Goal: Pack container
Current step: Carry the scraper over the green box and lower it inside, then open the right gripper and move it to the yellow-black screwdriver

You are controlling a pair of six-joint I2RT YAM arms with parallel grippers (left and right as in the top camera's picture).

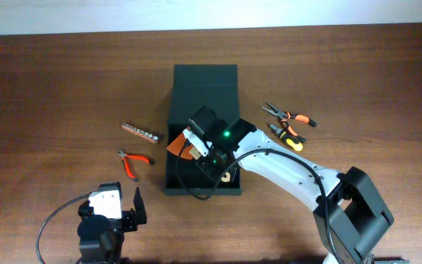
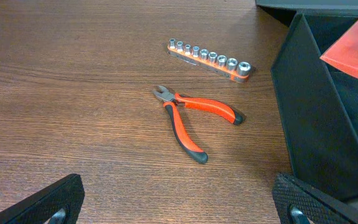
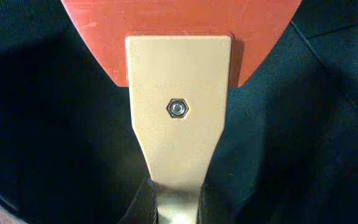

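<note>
- Brown wooden desk [image 1: 50,88].
- Right hand [image 3: 178,202] clamped on a scraper [image 3: 179,93] by its handle, over the open container [image 1: 204,84].
- Left hand [image 1: 119,199] spread wide, holding nothing.

The container [image 1: 176,176] was a matte, nearly black dark green rectangular box near the middle of the table [image 1: 64,73]. It stood open and upright, its hinged flap lid [image 1: 205,89] folded back flat on the far side, its dark interior exposed.
</note>
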